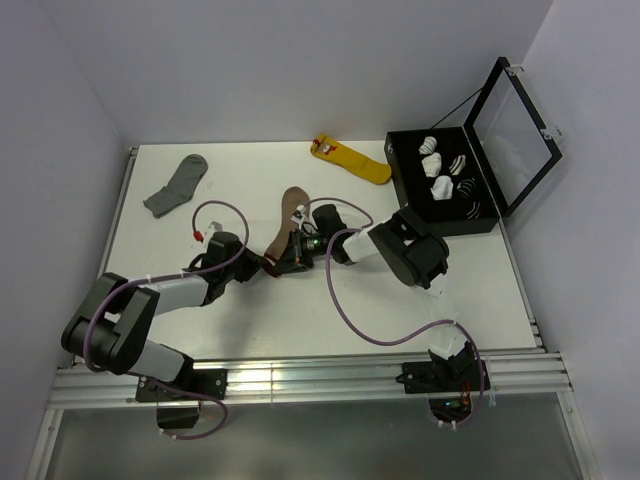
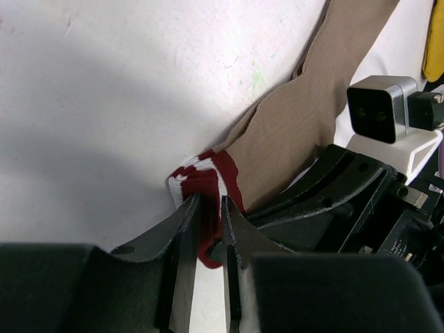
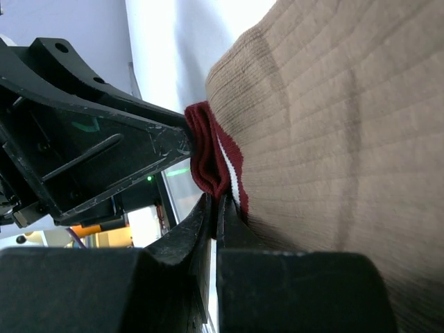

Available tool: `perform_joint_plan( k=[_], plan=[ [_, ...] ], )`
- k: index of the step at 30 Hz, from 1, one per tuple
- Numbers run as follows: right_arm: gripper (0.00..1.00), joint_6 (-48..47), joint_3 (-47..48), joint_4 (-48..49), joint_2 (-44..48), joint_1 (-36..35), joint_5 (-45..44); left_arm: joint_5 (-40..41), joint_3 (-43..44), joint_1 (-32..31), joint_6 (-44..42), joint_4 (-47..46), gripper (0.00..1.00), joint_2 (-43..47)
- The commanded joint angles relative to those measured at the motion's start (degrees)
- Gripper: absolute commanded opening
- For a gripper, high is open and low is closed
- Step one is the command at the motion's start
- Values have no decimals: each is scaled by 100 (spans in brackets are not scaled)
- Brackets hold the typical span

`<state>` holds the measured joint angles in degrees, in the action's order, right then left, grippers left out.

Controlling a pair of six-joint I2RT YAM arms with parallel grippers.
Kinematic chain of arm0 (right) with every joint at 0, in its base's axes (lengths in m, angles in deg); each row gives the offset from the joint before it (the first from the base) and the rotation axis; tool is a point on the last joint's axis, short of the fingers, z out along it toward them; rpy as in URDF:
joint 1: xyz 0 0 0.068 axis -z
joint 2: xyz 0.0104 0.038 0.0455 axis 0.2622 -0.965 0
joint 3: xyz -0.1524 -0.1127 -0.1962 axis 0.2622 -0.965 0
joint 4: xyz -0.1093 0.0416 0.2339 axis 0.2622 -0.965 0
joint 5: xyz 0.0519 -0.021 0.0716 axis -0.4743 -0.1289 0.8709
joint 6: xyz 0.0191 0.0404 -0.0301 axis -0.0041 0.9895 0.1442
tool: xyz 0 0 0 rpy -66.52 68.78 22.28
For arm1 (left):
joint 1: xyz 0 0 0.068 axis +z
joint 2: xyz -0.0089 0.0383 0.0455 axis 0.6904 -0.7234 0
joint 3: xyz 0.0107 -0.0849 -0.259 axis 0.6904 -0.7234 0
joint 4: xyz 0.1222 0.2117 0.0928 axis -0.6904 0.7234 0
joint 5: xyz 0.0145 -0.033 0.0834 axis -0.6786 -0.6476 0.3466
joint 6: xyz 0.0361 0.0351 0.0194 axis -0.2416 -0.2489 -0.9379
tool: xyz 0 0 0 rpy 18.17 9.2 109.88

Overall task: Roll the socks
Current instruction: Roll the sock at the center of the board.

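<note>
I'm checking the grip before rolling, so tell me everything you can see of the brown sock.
The sock is tan-brown ribbed knit with a dark red and white striped cuff. It lies flat on the white table, toe away from the arms, cuff nearest them. The cuff is bunched, pinched by the right gripper, with the left gripper still part open at it.

tan-brown sock (image 1: 290, 213) stretched mid-table, red-white striped cuff (image 2: 208, 173) bunched at near end
</note>
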<state>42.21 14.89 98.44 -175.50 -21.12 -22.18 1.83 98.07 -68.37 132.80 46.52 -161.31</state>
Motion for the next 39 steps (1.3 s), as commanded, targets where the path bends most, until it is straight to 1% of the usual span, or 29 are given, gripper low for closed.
perform_joint_plan(
  k=[1,7,11,13,14,16,17,19,20,23,26,27,29,30,34,35,39],
  plan=[
    [0,-112,167,-211,-172,46,-93,-65,33,-25,-60,-465,24,-185],
    [0,-130,176,-273,-216,46,-93,4,-29,-25,37,-590,24,-352],
    [1,-270,168,-484,-163,46,-172,145,77,-25,169,-82,24,-563],
    [8,-428,159,-580,-50,46,-250,189,138,-25,213,104,24,-642],
    [16,-481,141,-659,-5,46,-286,215,156,-25,274,288,24,-703],
    [23,-762,141,-844,196,37,-391,224,191,-25,327,456,24,-756],
    [30,-850,98,-932,284,28,-540,224,209,-25,353,517,23,-791],
    [36,-1166,53,-1090,573,-7,-725,268,244,-43,362,667,23,-818],
    [43,-1306,27,-1152,671,-25,-943,312,261,-51,354,711,23,-801],
    [52,-1895,-17,-1424,1005,-139,-1488,409,402,-69,283,983,22,-757],
    [54,-2431,-61,-1600,1251,-296,-1911,470,560,-95,213,1221,22,-730],
    [54,-2685,-96,-1609,1313,-341,-2225,479,604,-104,187,1256,22,-730],
    [54,-3019,-227,-1574,1497,-446,-2569,506,701,-122,143,1370,22,-713],
    [54,-3135,-298,-1522,1568,-542,-2859,514,718,-131,125,1397,22,-713],
    [54,-3706,-666,-1180,1910,-780,-3518,506,841,-139,72,1511,21,-730],
    [54,-3916,-746,-1092,1963,-833,-3634,497,850,-139,64,1520,21,-730],
    [54,-4225,-905,-767,2087,-1105,-4056,462,894,-139,46,1520,21,-748]
  ],
)
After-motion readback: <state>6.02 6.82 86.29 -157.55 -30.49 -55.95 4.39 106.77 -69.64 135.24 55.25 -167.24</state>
